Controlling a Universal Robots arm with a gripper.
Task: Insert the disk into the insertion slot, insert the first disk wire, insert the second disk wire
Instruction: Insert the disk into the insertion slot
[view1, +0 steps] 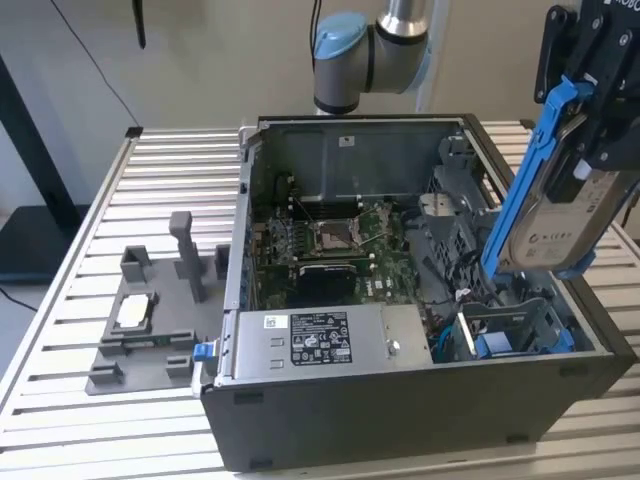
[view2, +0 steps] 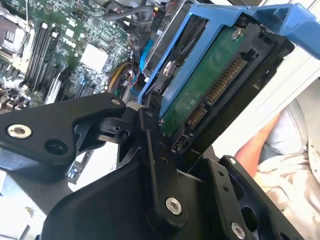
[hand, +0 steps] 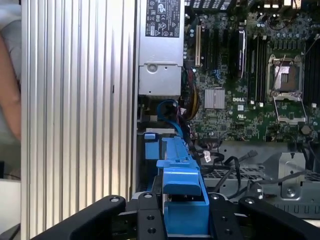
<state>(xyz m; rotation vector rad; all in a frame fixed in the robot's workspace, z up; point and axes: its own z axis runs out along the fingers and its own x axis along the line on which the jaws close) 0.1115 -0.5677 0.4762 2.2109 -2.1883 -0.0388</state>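
Gripper pinching the disk by its upper end. Disk is tilted, up in the air over the near corner of the PC case, at the exterior view's right. Slot sits just below, w/o a disk yet. Est. progress: step 1 underway, not seated. Both wiring steps also left.

Disk: smooth silver-grey metal, paper label, glossy blue plastic carrier. Gripper: matt black, bright metal screws. Slot: grey sheet metal. Case: matt dark finish. Table: ribbed bright metal.
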